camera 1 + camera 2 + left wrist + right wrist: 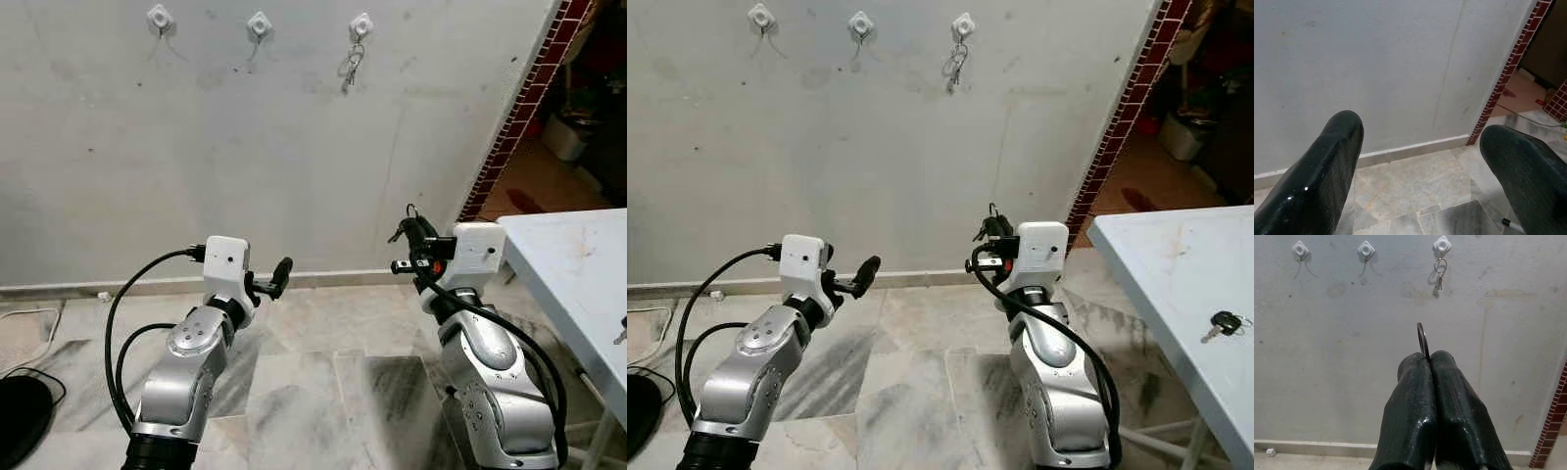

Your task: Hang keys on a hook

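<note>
Two raised arms, right tool (1428, 363) pinching key ring (1422, 339).

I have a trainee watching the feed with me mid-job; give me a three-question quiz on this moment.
1. True or false: the right pincer is shut on a key ring.
2. Of the three wall hooks, which already carries keys? A) robot's left hook B) middle hook C) right hook
3. Fill in: another set of keys lies on the white ____.

Key: 1 true; 2 C, the hanging keys are there; 3 table. The left pincer is open, holding nothing.
</note>
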Robot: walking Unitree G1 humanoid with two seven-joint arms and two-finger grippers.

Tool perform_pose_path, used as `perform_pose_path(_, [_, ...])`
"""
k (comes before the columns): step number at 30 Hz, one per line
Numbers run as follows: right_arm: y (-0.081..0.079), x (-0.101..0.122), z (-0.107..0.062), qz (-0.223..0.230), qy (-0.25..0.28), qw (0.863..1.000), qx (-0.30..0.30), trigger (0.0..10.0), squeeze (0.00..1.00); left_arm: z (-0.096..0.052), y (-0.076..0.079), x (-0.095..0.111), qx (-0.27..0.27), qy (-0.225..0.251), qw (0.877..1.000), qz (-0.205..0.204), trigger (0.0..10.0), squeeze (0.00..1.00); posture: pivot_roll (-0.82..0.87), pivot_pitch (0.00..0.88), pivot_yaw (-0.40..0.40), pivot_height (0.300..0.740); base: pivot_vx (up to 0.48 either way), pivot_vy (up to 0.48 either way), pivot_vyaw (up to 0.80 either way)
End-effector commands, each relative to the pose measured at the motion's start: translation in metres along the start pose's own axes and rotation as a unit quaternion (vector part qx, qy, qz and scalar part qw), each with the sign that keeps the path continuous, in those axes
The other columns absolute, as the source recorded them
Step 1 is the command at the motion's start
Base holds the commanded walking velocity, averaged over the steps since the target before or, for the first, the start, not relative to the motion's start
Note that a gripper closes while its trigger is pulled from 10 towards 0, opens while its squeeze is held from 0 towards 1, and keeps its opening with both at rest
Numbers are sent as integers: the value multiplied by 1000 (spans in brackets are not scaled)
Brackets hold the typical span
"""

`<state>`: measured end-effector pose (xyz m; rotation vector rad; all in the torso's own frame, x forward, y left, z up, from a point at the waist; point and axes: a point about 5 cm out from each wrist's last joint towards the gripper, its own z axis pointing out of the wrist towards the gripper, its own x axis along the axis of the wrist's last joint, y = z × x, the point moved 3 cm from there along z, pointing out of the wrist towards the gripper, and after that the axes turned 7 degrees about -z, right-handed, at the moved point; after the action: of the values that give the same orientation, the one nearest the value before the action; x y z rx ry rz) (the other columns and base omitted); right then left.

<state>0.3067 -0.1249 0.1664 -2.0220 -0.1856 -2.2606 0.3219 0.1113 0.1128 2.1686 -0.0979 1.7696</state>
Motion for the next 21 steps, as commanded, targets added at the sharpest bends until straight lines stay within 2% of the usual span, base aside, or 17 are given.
perform_pose_path(1, [2, 4, 1, 0, 9, 1000, -2, 10000, 0, 1, 1, 2, -5, 2, 1000, 5, 10000, 0, 82, 0, -63, 740, 356, 0, 0])
perform_pose_path(21, [1, 3, 0, -2, 6, 1000, 0, 10000, 0, 0, 4, -2, -8, -5, 1000, -1, 10000, 0, 69, 0, -63, 740, 374, 0, 0])
